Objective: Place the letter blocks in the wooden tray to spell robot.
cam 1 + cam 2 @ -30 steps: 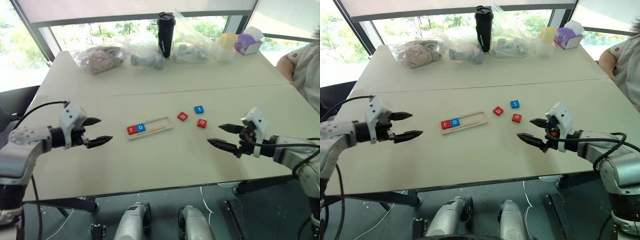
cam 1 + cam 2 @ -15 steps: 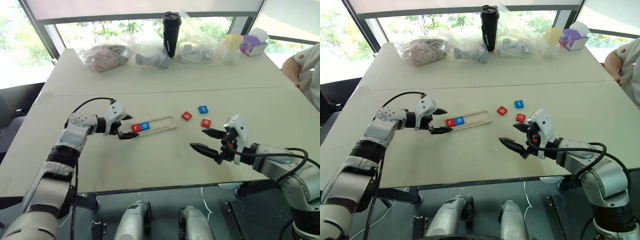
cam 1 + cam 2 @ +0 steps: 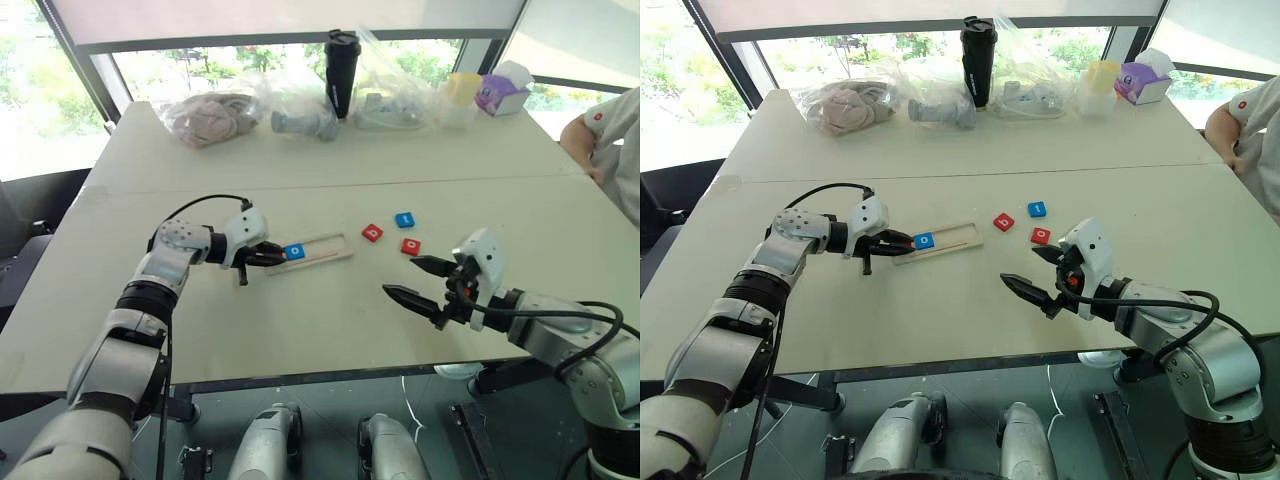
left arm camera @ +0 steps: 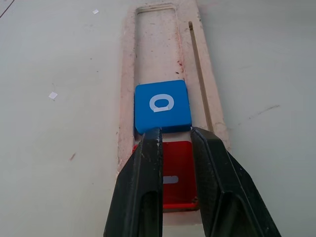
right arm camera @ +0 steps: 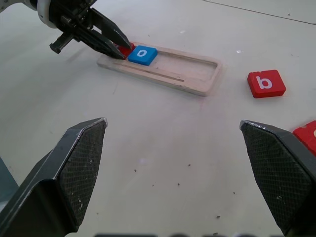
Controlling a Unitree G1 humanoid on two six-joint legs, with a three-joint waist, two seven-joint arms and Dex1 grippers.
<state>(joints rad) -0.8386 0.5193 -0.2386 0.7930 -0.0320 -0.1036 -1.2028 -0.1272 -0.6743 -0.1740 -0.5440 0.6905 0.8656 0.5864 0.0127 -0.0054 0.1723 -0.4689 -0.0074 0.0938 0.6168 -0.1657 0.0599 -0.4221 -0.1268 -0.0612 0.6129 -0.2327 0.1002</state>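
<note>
The wooden tray [image 3: 328,247] lies mid-table with a blue "o" block [image 3: 294,251] in it and a red block [image 4: 177,170] in its left end slot. My left gripper [image 3: 268,256] is shut, its tips over that red block and up against the blue one. Whether it grips the red block I cannot tell. To the right of the tray lie a red "b" block [image 3: 372,232], a blue "t" block [image 3: 404,219] and a red "o" block [image 3: 410,246]. My right gripper [image 3: 399,277] hangs open and empty just in front of them.
Along the far edge stand plastic bags [image 3: 210,115], a black tumbler [image 3: 340,70], a yellow-lidded container [image 3: 455,95] and a tissue box [image 3: 497,90]. A person's arm [image 3: 605,135] is at the table's right side. Bare tabletop [image 3: 320,310] lies between the tray and the near edge.
My left gripper swung in from left of the tray to its left end and went from open to shut there. The right gripper has moved a little left, towards the tray. The camera shifted.
</note>
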